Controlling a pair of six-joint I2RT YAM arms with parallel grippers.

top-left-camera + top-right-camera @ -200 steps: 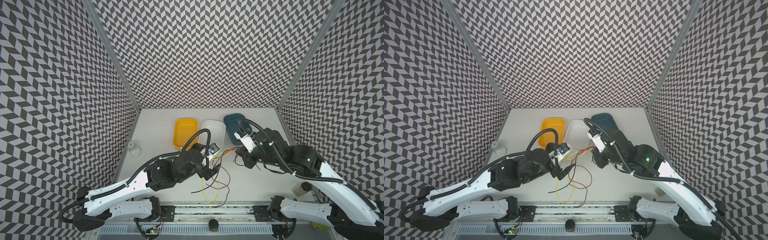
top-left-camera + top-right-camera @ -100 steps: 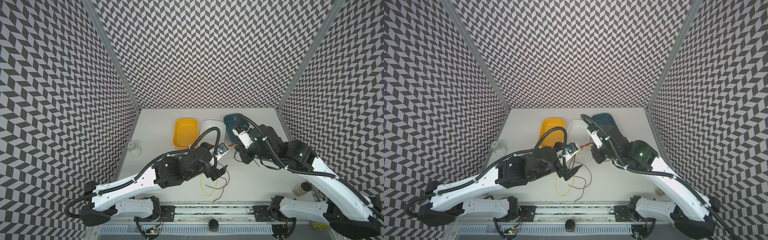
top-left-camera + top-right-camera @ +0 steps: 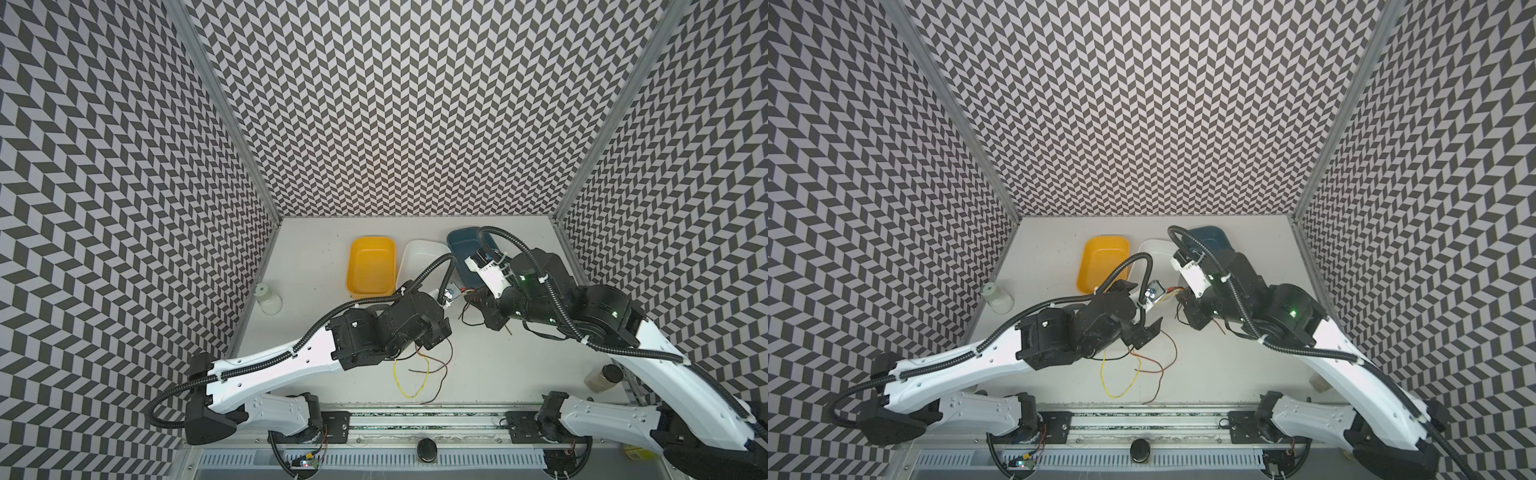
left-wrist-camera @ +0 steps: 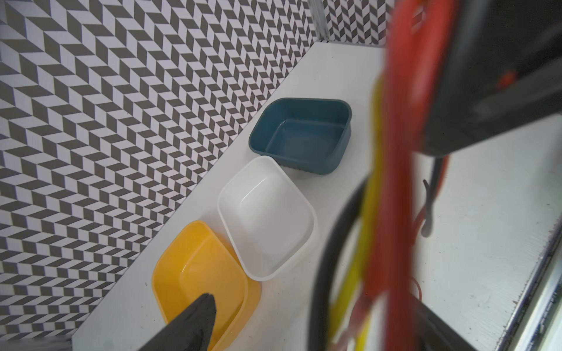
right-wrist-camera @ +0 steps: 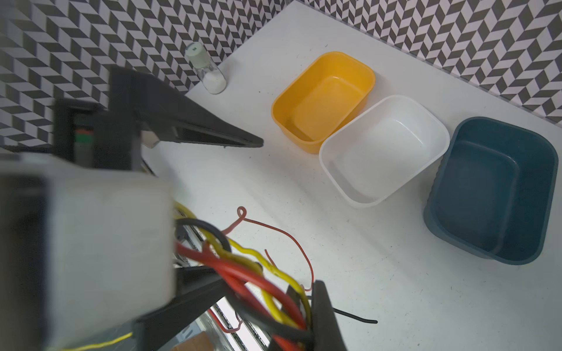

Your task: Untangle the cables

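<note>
Three colours of cables (image 5: 243,270) we see pinched in our right gripper (image 3: 476,298), clamped tight; our left gripper (image 3: 1144,304) gapes wide around them.

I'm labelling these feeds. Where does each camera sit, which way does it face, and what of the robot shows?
Top views: overhead, looking down on the table; left arm and right arm show.
Left wrist: on the left arm, facing the white tub past blurred cables; both left pincer fingers and the right pincer show.
Right wrist: on the right arm, facing the open left pincer; the right pincer clamps the cables.
Shared: both wrist views show the white tub.
</note>
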